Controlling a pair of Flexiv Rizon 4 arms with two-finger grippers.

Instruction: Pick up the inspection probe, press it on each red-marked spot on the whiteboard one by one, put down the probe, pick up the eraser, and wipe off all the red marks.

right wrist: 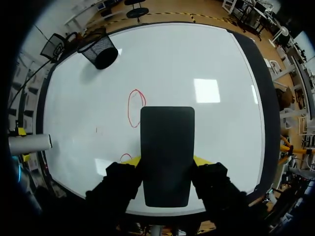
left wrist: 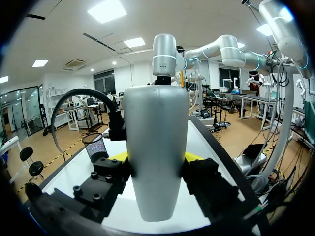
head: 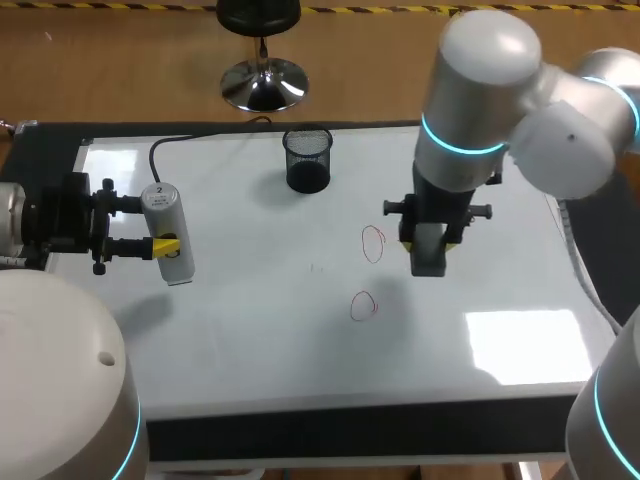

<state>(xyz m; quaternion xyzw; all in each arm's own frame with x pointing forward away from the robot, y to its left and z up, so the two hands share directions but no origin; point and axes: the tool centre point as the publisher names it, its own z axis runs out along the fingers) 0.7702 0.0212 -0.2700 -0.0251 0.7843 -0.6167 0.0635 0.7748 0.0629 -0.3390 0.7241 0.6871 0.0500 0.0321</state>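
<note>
Head view: two robot arms over a whiteboard [head: 250, 320], one holding a probe, the other an eraser.

The left gripper [head: 167, 244] has its fingers pinching the silver inspection probe [head: 160, 205] at the board's left side, well apart from the marks. The right gripper [head: 430, 242] has its fingers clamped on the black eraser [head: 430, 264], just right of the far red mark [head: 372, 243]. A second red mark [head: 363, 305] lies nearer. A mesh cup [head: 307, 158] stands far back. Likely risk: an eraser landing tilted could smear or skip ink, and a sideways drag might twist it loose.
</note>
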